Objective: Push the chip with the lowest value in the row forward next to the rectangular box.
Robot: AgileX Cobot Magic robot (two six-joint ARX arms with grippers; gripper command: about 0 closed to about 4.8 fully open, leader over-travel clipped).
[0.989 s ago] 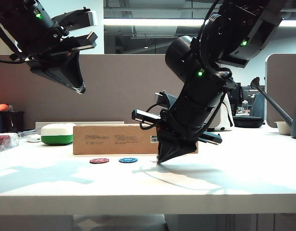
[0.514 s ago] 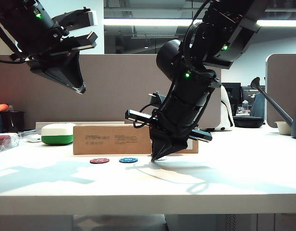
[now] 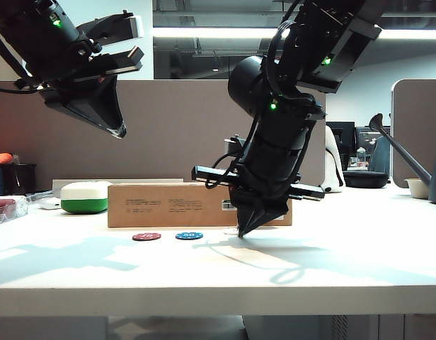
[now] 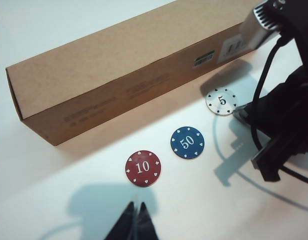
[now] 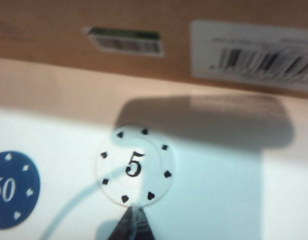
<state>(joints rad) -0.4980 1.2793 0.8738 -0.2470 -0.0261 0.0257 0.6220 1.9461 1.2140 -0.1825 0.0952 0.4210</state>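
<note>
The white chip (image 5: 135, 166) marked 5 lies on the table just short of the rectangular box (image 5: 154, 35), a brown carton also seen at rectangular box (image 3: 168, 205) and rectangular box (image 4: 119, 65). My right gripper (image 5: 134, 212) is shut, its tip touching the chip's near rim; in the exterior view the right gripper (image 3: 241, 234) rests on the table in front of the box. The white chip (image 4: 221, 101) sits ahead of the row's blue chip (image 4: 187, 142) and red chip (image 4: 143, 168). High at the exterior view's upper left, my left gripper (image 3: 121, 132) hangs shut and empty.
A white-and-green rounded case (image 3: 85, 197) stands left of the box. Clutter sits at the table's far left edge (image 3: 9, 205). A dark cable (image 4: 254, 120) from the right arm hangs near the white chip.
The right gripper swung left, then back right, ending closer to the box with its tip at the white chip. The left arm has not moved.
</note>
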